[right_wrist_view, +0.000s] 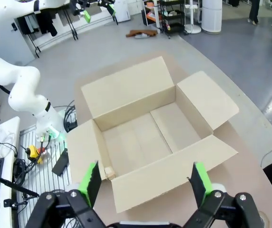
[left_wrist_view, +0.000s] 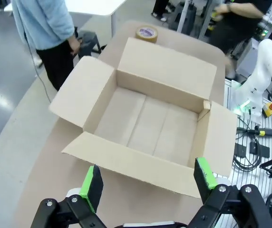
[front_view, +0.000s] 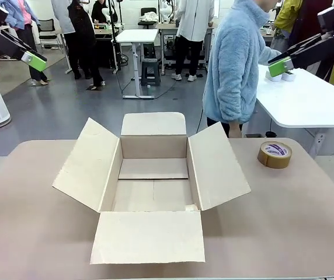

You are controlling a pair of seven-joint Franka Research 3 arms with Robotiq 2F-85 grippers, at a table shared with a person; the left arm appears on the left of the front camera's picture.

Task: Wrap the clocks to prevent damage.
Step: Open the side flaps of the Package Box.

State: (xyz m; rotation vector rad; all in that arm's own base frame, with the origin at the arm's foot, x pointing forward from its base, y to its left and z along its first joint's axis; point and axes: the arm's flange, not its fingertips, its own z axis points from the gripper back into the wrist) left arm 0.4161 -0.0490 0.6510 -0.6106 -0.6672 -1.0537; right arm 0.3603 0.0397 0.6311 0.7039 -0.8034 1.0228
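Open cardboard box mid-table (tape roll far right); left gripper and right gripper both spread, empty.

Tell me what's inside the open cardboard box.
Inside the cardboard box: only its bare bottom flaps and a small cardboard scrap at one corner. The near wall hides a strip of floor from the front, but the wrist views show it bare too.

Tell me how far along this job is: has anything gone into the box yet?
Done: the cardboard box stands with all four flaps open, its floor bare. In hand: nothing; the left pincer and right pincer both hang open, raised high at either side. Left: seemingly all the wrapping and packing; the tape roll lies untouched beside the box.
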